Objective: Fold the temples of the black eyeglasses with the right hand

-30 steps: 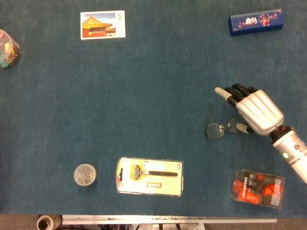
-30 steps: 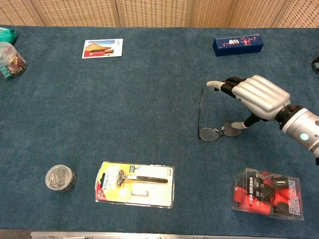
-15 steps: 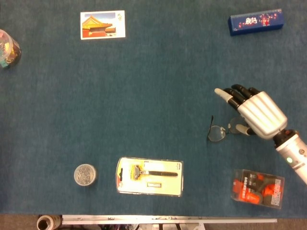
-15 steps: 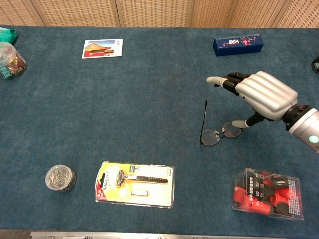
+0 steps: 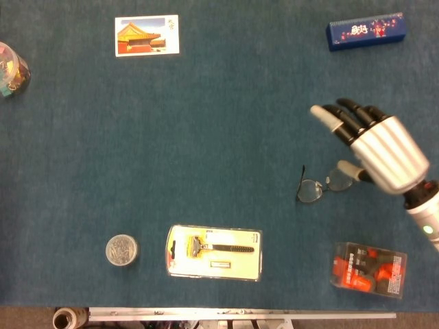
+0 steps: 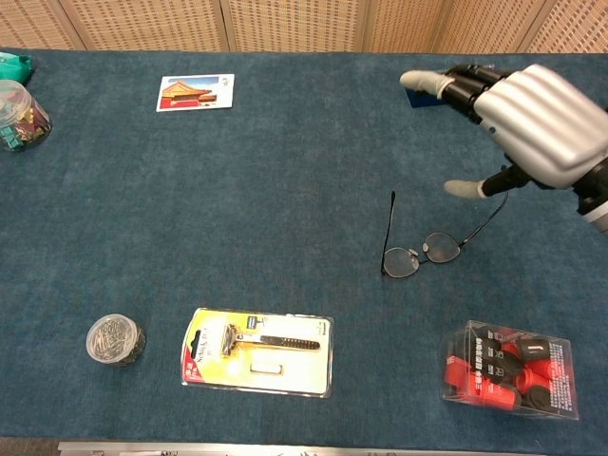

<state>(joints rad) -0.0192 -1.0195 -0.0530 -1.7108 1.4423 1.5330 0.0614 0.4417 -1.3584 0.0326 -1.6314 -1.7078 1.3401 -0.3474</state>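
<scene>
The black eyeglasses [image 5: 311, 191] lie on the blue cloth right of centre, lenses toward the table's front. In the chest view the eyeglasses [image 6: 402, 262] have both thin temples swung out, pointing away toward the far side. My right hand [image 5: 381, 151] hovers above and to the right of them, fingers stretched out and apart, holding nothing. The chest view shows the right hand [image 6: 537, 122] raised well above the cloth, its thumb hanging over the right temple without touching it. The left hand appears in neither view.
A razor blister pack [image 5: 214, 252] and a round tin of clips [image 5: 121, 249] lie near the front edge. A red boxed item [image 5: 369, 269] sits front right. At the back are a postcard [image 5: 147, 35] and a blue box [image 5: 367, 31]; a jar [image 5: 12, 68] stands far left.
My right hand has risen off the eyeglasses and drawn up and to the right. The glasses shifted slightly a second ago and now lie still, alone on the cloth.
</scene>
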